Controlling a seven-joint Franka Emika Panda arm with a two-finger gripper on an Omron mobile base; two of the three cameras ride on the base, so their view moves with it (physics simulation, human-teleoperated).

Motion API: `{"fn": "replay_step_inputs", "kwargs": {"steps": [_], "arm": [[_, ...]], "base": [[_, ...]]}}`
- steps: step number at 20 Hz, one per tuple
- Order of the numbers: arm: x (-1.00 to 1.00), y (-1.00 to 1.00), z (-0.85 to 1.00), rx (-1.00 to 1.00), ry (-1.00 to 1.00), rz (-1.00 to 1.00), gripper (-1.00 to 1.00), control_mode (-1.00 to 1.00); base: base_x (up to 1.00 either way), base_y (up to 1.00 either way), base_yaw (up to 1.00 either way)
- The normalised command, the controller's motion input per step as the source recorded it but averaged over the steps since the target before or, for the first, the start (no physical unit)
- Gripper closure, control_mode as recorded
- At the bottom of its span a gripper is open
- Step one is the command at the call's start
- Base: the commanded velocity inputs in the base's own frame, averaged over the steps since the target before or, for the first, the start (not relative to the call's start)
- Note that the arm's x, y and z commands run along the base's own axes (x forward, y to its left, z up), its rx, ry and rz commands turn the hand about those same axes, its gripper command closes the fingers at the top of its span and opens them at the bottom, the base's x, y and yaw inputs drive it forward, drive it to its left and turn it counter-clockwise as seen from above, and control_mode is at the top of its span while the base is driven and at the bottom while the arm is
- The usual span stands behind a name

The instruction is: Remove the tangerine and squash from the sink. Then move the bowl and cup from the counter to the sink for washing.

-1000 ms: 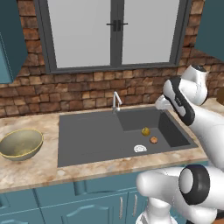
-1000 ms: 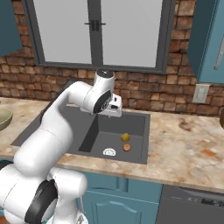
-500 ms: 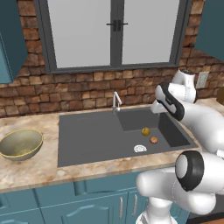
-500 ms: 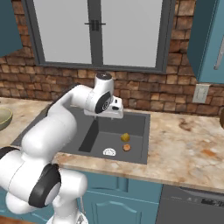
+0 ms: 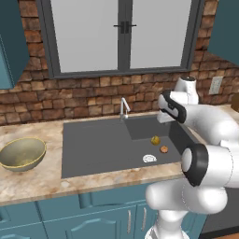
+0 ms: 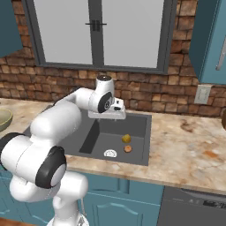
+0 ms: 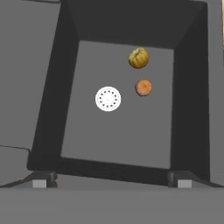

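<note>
1. Now the hand (image 7: 109,178) is still over the sink (image 5: 93,144) basin, fingers spread, empty.
2. Squash (image 7: 138,58) and tangerine (image 7: 143,87) lie unmoved below it, beside the drain (image 7: 107,99).
3. Bowl (image 5: 21,153) sits unchanged on the bench (image 5: 32,179), well apart.

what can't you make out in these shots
- Cup: none identifiable on any counter stretch in view.
- Bowl: whole in the left base view; in the right base view the left edge cuts it to a sliver.
- Faucet: in the right base view the arm covers it.
</note>
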Motion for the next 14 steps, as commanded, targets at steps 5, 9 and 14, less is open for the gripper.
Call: {"fn": "replay_step_inputs", "kwargs": {"steps": [5, 9, 14], "arm": [[0.30, -0.07, -0.22, -0.01, 0.02, 0.00, -1.00, -1.00], [0.24, -0.13, -0.19, 0.00, 0.04, 0.00, -1.00, -1.00], [0.24, -0.05, -0.21, 0.00, 0.02, -0.01, -1.00, -1.00]], "base": [[0.00, 0.00, 0.00], [0.00, 0.00, 0.00], [0.00, 0.00, 0.00]]}}
